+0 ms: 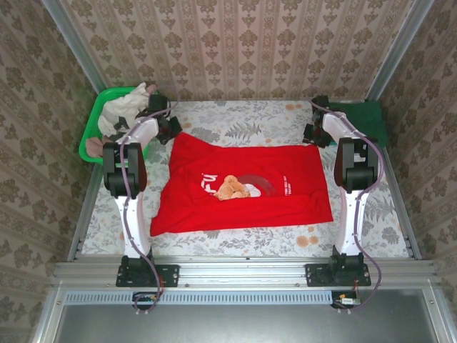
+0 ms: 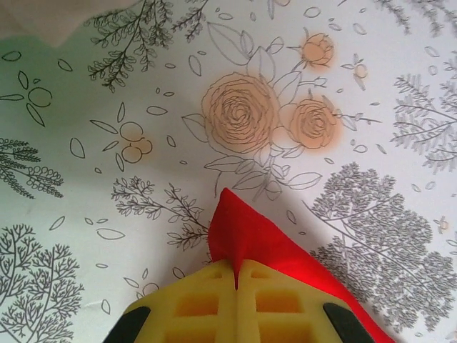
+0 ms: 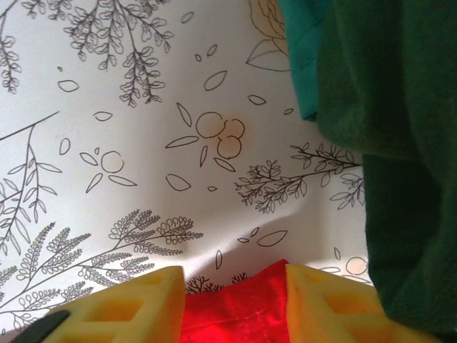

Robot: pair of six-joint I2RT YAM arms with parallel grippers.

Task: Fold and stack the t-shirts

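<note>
The red t-shirt (image 1: 243, 182) lies spread flat in the middle of the flowered table, its teddy-bear picture (image 1: 230, 187) facing up. My left gripper (image 1: 168, 128) is at its far left corner. In the left wrist view the yellow fingers (image 2: 207, 300) are shut on a peak of the red cloth (image 2: 250, 229). My right gripper (image 1: 314, 136) is at the far right corner. There its yellow fingers (image 3: 143, 304) stand apart, with the red shirt's edge (image 3: 235, 307) lying between them, not pinched. The dark green t-shirt (image 1: 368, 118) lies folded at the far right, close beside the right gripper (image 3: 234, 280).
A green basket (image 1: 91, 136) with pale cloth in it stands at the table's far left corner, just behind the left arm. The dark green cloth (image 3: 400, 143) hangs close on the right fingers' right side. Metal rails edge the table.
</note>
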